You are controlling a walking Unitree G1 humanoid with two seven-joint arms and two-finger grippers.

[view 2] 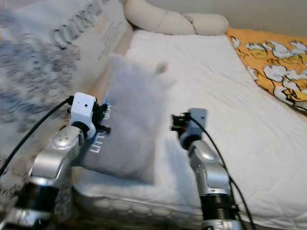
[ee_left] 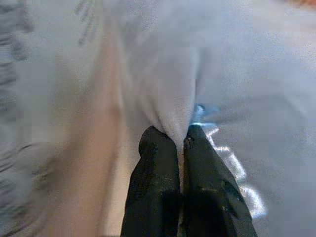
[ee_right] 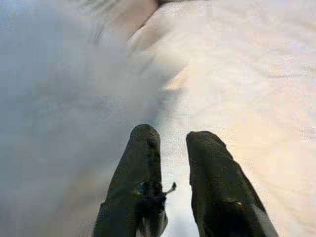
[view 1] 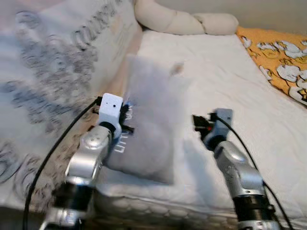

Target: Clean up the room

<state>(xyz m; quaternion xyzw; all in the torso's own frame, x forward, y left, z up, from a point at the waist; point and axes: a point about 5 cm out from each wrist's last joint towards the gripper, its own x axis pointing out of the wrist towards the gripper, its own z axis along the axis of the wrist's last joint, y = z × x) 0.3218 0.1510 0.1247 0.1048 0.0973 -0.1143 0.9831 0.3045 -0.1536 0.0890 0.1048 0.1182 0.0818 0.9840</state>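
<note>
left tool [ee_left: 180,140] pinching grey pillow [view 1: 148,129], white mattress [view 1: 230,81]

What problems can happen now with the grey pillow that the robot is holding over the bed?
1. The left claw pinches only a thin fold at the edge of the grey pillow, so it may slip out.
2. The right claw is open beside the pillow, giving no support.
</note>
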